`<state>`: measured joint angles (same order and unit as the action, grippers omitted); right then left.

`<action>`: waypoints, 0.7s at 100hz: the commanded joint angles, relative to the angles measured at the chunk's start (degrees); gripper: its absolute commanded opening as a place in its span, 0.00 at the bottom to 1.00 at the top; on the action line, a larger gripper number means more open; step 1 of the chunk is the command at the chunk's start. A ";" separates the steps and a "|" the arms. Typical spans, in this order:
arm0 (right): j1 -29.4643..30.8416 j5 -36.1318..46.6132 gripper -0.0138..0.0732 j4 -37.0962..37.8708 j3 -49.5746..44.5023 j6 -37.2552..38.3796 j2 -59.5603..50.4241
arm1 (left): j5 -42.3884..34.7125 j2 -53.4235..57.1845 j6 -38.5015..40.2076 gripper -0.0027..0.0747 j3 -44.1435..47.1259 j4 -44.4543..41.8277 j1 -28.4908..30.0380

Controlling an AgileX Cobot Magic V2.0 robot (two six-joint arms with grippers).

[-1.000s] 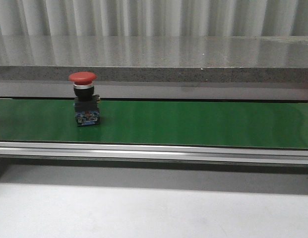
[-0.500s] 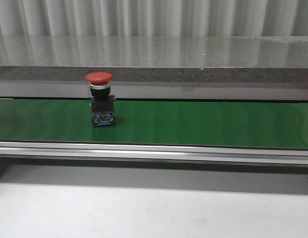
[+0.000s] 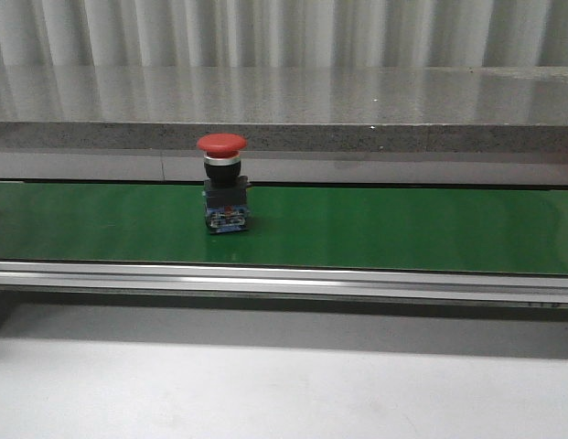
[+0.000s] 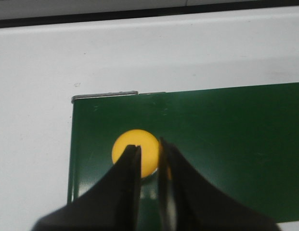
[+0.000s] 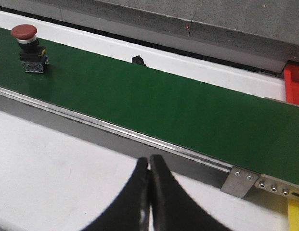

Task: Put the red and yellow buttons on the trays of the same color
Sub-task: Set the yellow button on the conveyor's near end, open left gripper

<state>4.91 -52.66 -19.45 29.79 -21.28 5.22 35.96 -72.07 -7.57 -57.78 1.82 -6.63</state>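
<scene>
A red button [image 3: 224, 197] on a black and blue base stands upright on the green belt [image 3: 402, 229], left of the middle. It also shows far off in the right wrist view [image 5: 28, 45]. A yellow button [image 4: 127, 144] sits on the belt near its end and edge, seen from above in the left wrist view. My left gripper [image 4: 148, 151] hangs over the yellow button with its jaws a narrow gap apart and nothing between them. My right gripper [image 5: 149, 166] is shut and empty over the white table, in front of the belt's rail.
A red tray edge [image 5: 296, 84] shows beyond the belt's far end, and a yellow strip [image 5: 294, 216] lies below the belt's metal bracket [image 5: 240, 182]. A grey stone ledge [image 3: 284, 101] runs behind the belt. A metal rail [image 3: 284, 279] edges its front.
The red button has travelled to the right along the belt, from the far left toward the middle. Neither gripper shows in the earlier frames.
</scene>
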 commanded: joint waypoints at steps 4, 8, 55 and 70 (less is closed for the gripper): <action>0.02 3.61 0.08 -1.01 1.31 -0.52 0.85 | -4.53 6.63 0.00 0.01 2.00 0.05 -3.06; 0.02 3.61 0.08 -1.01 1.31 -0.52 0.85 | -4.55 8.67 0.00 0.01 3.19 0.15 -4.09; -0.05 3.73 0.08 -1.53 1.31 -0.52 1.08 | -5.71 32.66 0.00 0.01 21.09 4.51 -7.11; -0.73 3.44 0.08 -2.01 2.17 1.04 3.39 | -4.25 40.36 0.00 0.01 25.06 5.90 -7.11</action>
<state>4.79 -52.80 -19.78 29.79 -21.11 5.92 34.37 -35.02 -7.68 -32.83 6.17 -13.34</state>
